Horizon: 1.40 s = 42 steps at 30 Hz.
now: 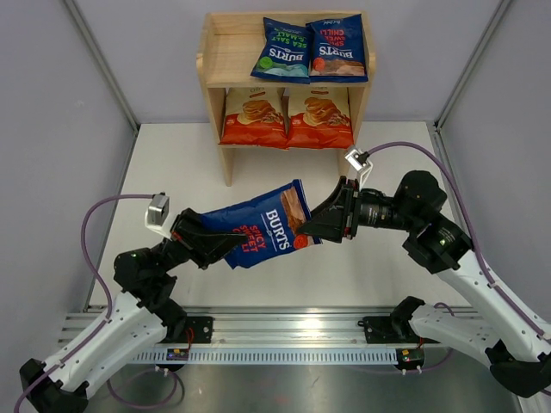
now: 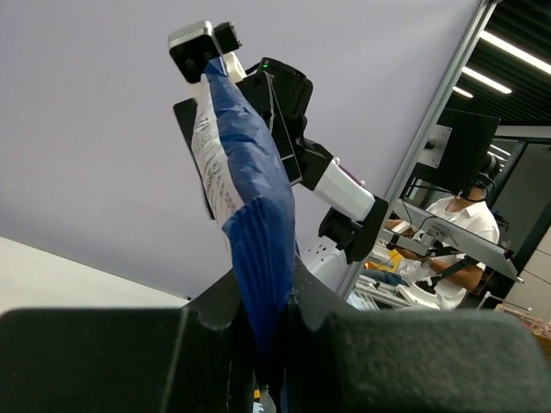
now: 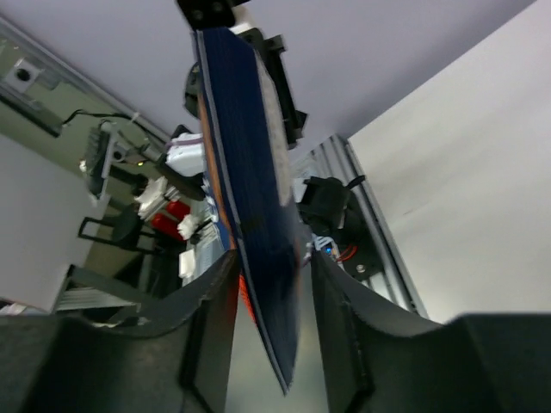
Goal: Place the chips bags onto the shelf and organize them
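A dark blue red-labelled Burts bag (image 1: 258, 225) hangs in the air between both arms, above the table's middle. My left gripper (image 1: 211, 237) is shut on its left end; the left wrist view shows the bag (image 2: 250, 198) pinched between the jaws (image 2: 263, 292). My right gripper (image 1: 310, 225) is open around the bag's right end; in the right wrist view the bag (image 3: 250, 172) stands edge-on between the spread fingers (image 3: 271, 267) with gaps beside it. On the wooden shelf (image 1: 225, 52), a teal Burts bag (image 1: 282, 50) and a dark blue red-labelled Burts bag (image 1: 338, 52) lie on top. Two Cassava bags (image 1: 255, 116) (image 1: 319, 116) stand below.
The shelf stands at the table's far edge, its top tier's left end bare. White walls and metal frame posts (image 1: 99, 52) enclose the table. The aluminium rail (image 1: 284, 331) with both arm bases runs along the near edge.
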Available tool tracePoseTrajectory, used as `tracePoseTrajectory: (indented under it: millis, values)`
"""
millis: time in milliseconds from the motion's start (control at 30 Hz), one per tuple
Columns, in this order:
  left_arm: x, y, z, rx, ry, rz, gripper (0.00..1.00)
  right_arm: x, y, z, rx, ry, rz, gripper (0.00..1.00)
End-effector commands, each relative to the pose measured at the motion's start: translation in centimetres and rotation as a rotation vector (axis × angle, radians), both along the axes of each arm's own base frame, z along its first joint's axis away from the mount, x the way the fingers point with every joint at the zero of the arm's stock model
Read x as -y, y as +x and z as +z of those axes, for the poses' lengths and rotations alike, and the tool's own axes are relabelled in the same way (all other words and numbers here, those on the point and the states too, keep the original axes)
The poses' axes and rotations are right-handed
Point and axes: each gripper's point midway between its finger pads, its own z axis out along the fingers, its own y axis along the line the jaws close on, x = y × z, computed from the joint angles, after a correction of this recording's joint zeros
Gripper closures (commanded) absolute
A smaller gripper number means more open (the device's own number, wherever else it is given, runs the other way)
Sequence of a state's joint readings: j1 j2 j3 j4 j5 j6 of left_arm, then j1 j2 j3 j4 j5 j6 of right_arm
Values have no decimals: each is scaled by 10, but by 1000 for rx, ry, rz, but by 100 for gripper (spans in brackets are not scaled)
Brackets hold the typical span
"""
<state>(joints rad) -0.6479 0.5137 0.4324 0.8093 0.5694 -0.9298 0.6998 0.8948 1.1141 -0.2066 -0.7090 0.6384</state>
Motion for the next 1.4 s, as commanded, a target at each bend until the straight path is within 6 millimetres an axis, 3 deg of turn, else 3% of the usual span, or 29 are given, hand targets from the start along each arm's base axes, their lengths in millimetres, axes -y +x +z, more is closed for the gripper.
tracePoseTrajectory:
  millis: [0, 67, 267, 367, 400, 600, 700, 733, 833, 867, 933, 967, 1067, 1100, 1133, 1167, 1200, 1233, 1267, 1300, 1367]
  values:
    - [2, -9, 12, 59, -12, -48, 86, 1, -24, 25, 68, 86, 140, 56]
    - [5, -5, 11, 51, 7, -40, 82, 3, -23, 23, 73, 71, 117, 70]
    - [16, 10, -4, -7, 104, -22, 57, 9, -17, 20, 123, 11, 62, 77]
    - [19, 9, -6, -18, 106, -41, 59, 8, -16, 18, 134, -7, 71, 79]
    - [20, 8, -5, -15, 104, -48, 69, 8, -16, 18, 148, -10, 71, 80]
    - [28, 14, -14, -43, 169, -50, 82, 10, -7, 19, 173, -54, 29, 80]
    - [24, 18, -12, -58, 162, -2, 89, 15, 3, 19, 192, -86, -47, 71]
    - [21, 22, -9, -60, 157, 27, 90, 21, 13, 16, 188, -112, -125, 56]
    - [10, 46, -5, -157, 135, 175, 90, 46, 40, 12, 203, -164, -362, 36]
    - [3, 59, -1, -200, 115, 250, 90, 56, 47, 2, 184, -206, -428, 22]
    - [-5, 68, 8, -233, 82, 314, 91, 82, 63, -7, 171, -266, -598, 18]
    - [-14, 75, 21, -250, 43, 369, 91, 91, 65, -9, 170, -279, -641, 15]
    - [-25, 96, 34, -315, 1, 472, 93, 121, 72, -14, 163, -305, -801, 13]
    - [-32, 95, 55, -305, -43, 492, 93, 126, 72, -15, 161, -305, -821, 12]
    - [-34, 99, 64, -310, -58, 510, 92, 135, 70, -13, 166, -293, -854, 12]
    - [-40, 118, 63, -369, -61, 590, 92, 137, 69, -17, 158, -296, -860, 12]
    - [-49, 121, 87, -378, -102, 621, 92, 138, 67, -17, 154, -290, -863, 12]
    - [-54, 127, 96, -412, -127, 647, 91, 139, 64, -19, 145, -286, -859, 11]
    - [-53, 150, 88, -481, -108, 710, 89, 139, 63, -20, 141, -279, -857, 12]
    - [-63, 152, 118, -479, -177, 726, 88, 139, 61, -19, 134, -262, -856, 12]
    - [-71, 174, 125, -536, -188, 816, 88, 136, 60, -23, 122, -256, -846, 12]
